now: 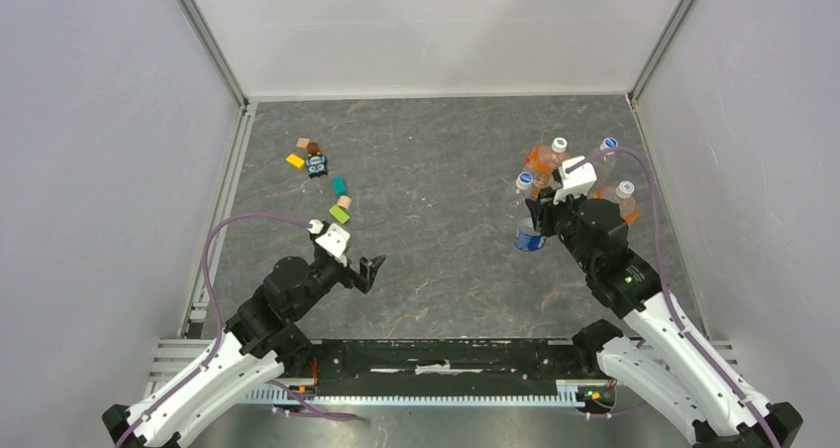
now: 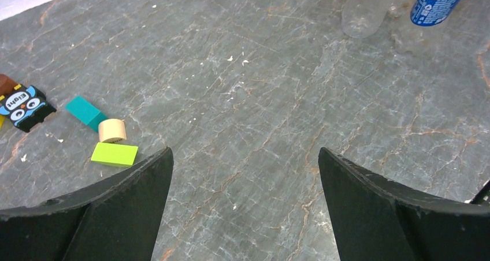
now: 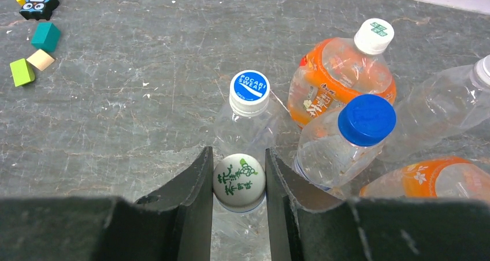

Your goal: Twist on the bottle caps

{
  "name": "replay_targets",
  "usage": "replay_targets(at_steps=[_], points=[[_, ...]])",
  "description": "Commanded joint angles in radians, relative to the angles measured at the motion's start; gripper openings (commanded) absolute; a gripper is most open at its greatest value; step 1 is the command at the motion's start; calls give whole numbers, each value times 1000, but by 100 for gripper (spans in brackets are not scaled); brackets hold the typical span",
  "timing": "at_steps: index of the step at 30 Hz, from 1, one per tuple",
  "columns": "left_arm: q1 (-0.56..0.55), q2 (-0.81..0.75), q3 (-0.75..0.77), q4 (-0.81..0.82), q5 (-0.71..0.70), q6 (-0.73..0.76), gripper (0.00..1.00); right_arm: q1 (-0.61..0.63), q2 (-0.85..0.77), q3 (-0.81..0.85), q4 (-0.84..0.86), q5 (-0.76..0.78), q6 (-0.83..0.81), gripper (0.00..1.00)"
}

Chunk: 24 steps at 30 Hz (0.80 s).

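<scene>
My right gripper (image 3: 238, 154) is shut on a small white cap with green print (image 3: 238, 182). The cap sits on the neck of a clear bottle, which shows in the top view with a blue label band (image 1: 529, 237). Just beyond it stands an unlabelled clear bottle (image 3: 249, 127) with a white and blue cap (image 3: 249, 92) on it. Both bottles also show in the left wrist view, the labelled one (image 2: 436, 4) and the unlabelled one (image 2: 363, 10). My left gripper (image 1: 370, 271) is open and empty above bare table, far left of the bottles; its jaws stand wide apart (image 2: 245, 157).
Two orange-labelled bottles (image 3: 338, 79) (image 3: 430, 180), a clear bottle with a bright blue cap (image 3: 366, 119) and another clear bottle (image 3: 445, 108) crowd right of my right gripper. Small toy blocks (image 1: 340, 213) and an owl block (image 1: 316, 165) lie at the back left. Walls enclose the table.
</scene>
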Motion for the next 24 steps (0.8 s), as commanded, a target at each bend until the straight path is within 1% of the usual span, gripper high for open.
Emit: replay_targets(at_steps=[1,4,7,8,10,15,17,21,24], points=[[0,26,12,18,-32,-47,100,-16,-31,-26,75,-46,8,0],[0,28,12,19,-33,-46,100,-16,-41,-34,78,-44,6,0],[0,32,13,19,-32,-45,100,-19,-41,-40,76,-47,12,5],[0,33,14,19,-31,-45,100,-19,-41,-39,74,-50,13,8],[0,33,14,20,-26,-44,100,-19,-39,-38,71,-53,11,19],[0,37,15,20,-17,-42,100,-19,-36,-17,50,-63,-3,35],[0,39,15,22,-15,-39,100,-19,-38,-10,42,-65,-7,40],[0,44,17,22,-12,-40,100,-19,-46,-1,34,-62,-13,46],[1,42,17,20,-11,-38,100,-19,-50,5,29,-57,-18,47]])
